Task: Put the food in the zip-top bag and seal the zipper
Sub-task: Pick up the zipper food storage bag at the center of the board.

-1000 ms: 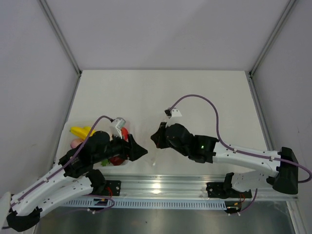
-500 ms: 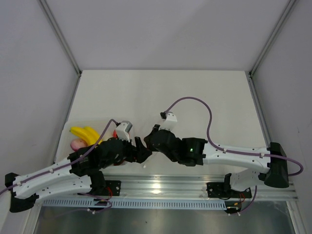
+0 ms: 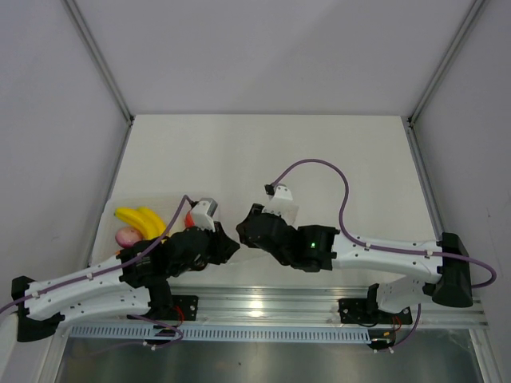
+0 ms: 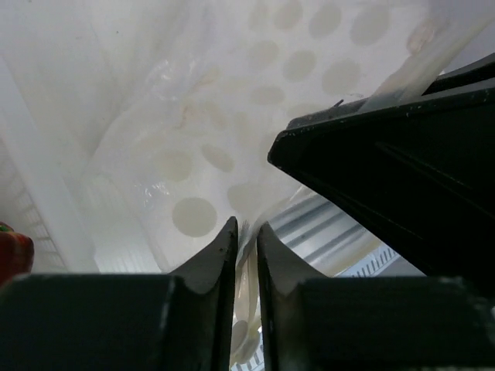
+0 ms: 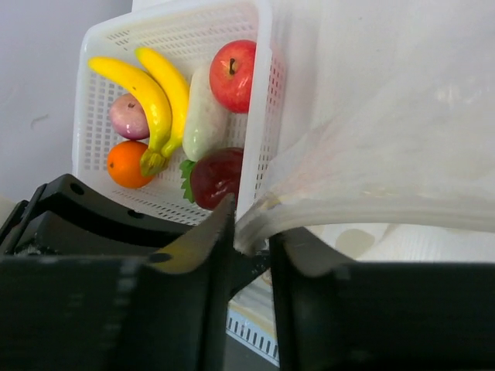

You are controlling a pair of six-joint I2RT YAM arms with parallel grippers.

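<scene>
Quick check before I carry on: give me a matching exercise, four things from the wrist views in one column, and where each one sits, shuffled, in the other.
Things:
1. red apple
2. orange
3. banana bunch
4. zip-top bag

Places:
A. outside the tray, film running between the fingers of the left gripper and of the right gripper
B. in the tray, beside the leafless end of the white radish
C. in the tray, between the pink round one and the white radish
D. in the tray, at the end where the bananas join

Pairs: 1-B, 2-D, 3-C, 4-A
</scene>
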